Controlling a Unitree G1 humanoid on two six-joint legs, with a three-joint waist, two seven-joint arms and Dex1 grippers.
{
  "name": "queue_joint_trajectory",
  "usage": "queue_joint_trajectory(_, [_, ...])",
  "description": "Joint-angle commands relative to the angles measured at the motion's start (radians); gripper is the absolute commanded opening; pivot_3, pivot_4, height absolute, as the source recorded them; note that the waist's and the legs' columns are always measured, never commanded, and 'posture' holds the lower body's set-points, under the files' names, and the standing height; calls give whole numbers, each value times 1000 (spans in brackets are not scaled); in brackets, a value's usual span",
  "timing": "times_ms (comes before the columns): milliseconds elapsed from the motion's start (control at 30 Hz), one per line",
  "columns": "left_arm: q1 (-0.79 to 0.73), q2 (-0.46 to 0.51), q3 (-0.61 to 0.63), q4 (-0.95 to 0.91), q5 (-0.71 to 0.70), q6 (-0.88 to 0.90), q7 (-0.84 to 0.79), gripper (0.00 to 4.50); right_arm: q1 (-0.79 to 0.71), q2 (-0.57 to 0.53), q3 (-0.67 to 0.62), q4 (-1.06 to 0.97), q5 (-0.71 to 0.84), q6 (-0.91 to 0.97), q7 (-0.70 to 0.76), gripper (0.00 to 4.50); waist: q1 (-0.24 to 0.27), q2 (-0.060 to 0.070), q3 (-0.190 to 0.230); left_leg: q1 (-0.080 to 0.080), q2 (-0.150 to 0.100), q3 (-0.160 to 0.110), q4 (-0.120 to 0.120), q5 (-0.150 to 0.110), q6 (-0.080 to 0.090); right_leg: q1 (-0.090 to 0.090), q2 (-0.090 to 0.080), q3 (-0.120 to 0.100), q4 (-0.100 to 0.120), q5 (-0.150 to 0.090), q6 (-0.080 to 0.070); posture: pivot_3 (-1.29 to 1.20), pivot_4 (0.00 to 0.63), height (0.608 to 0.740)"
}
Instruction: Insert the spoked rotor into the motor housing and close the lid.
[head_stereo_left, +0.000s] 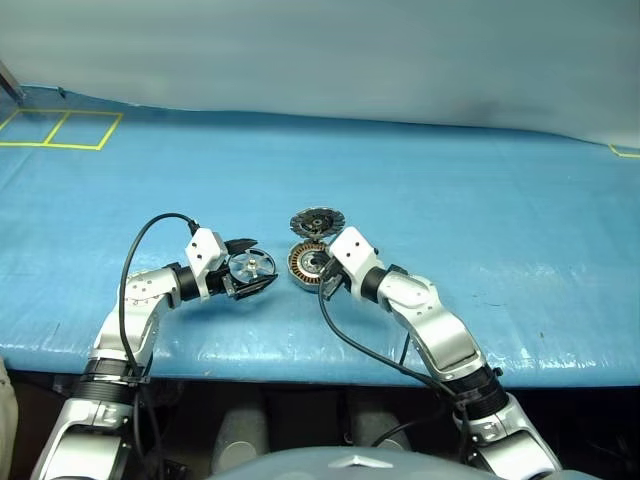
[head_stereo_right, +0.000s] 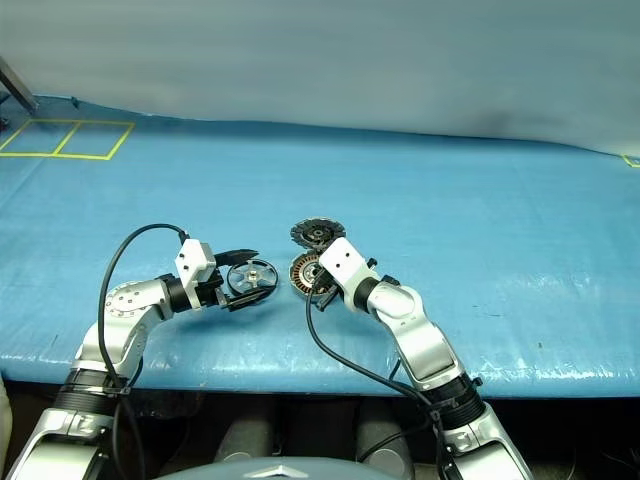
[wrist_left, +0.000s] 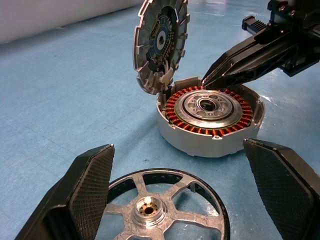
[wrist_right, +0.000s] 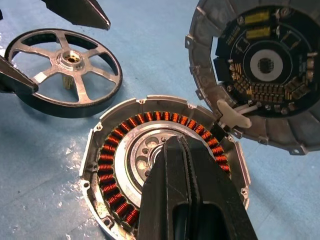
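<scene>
On the blue desk (head_stereo_left: 480, 200), head view: left gripper (head_stereo_left: 252, 269) spread wide around the flat silver spoked rotor with dark rim (head_stereo_left: 250, 266). Right gripper (head_stereo_left: 326, 268) clenched, empty, at the round silver motor housing with copper windings (head_stereo_left: 305, 262).

Left wrist: housing open, rotor beside it, not inserted.

Right wrist: finned round lid (wrist_right: 260, 70) tilted up at housing's rim.

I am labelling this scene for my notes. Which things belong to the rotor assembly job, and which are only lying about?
Belong to the job:
- spoked rotor, between the open left gripper fingers
- motor housing, rotor not yet in
- lid, open, tilted up at the housing's edge
- right gripper, shut, over the housing

Lying about:
- blue table cover
- yellow tape squares
</scene>
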Motion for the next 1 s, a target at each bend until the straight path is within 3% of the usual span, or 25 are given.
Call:
queue_joint_trajectory(33, [-12, 8, 21, -6, -4, -18, 0, 4500, -31, 11, -20, 10, 6, -37, -8, 26, 0, 0, 0, 0, 0, 0, 0, 0, 0, 0, 0, 0, 0, 0, 0, 0, 150, 740])
queue_joint_trajectory(767, [14, 6, 24, -27, -8, -22, 7, 4500, -11, 5, 26, 115, -30, -54, -6, 26, -2, 0, 1, 0, 0, 0, 1, 0, 0, 0, 0, 0, 0, 0, 0, 0, 150, 740])
queue_joint_trajectory(1000, [14, 8, 22, -31, -9, -17, 5, 4500, -12, 25, -24, 36, 12, -58, -11, 26, -1, 0, 1, 0, 0, 0, 1, 0, 0, 1, 0, 0, 0, 0, 0, 0, 150, 740])
